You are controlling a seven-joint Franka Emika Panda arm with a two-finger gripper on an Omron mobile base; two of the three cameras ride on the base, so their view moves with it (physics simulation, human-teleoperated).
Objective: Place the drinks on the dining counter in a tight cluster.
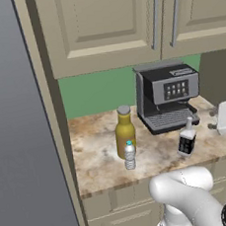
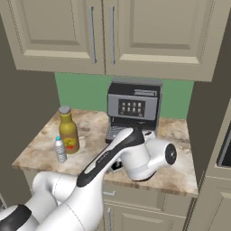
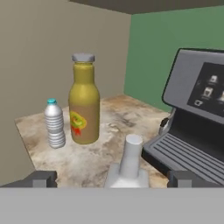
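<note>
Amber-yellow bottle (image 1: 125,132) stands upright on the short marbled counter (image 1: 101,171) under beige cabinets (image 1: 99,22), small water bottle (image 1: 130,155) just beside it in front. Dark white-labelled bottle (image 1: 187,139) stands apart, near the coffee machine (image 1: 167,96). In the hand view its neck sits between the fingertips (image 3: 41,178) of the gripper (image 3: 111,179), spread wide, gripping nothing.

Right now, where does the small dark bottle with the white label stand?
The small dark bottle stands upright on the short marbled counter, just in front of the coffee machine, right of the amber bottle.
</note>
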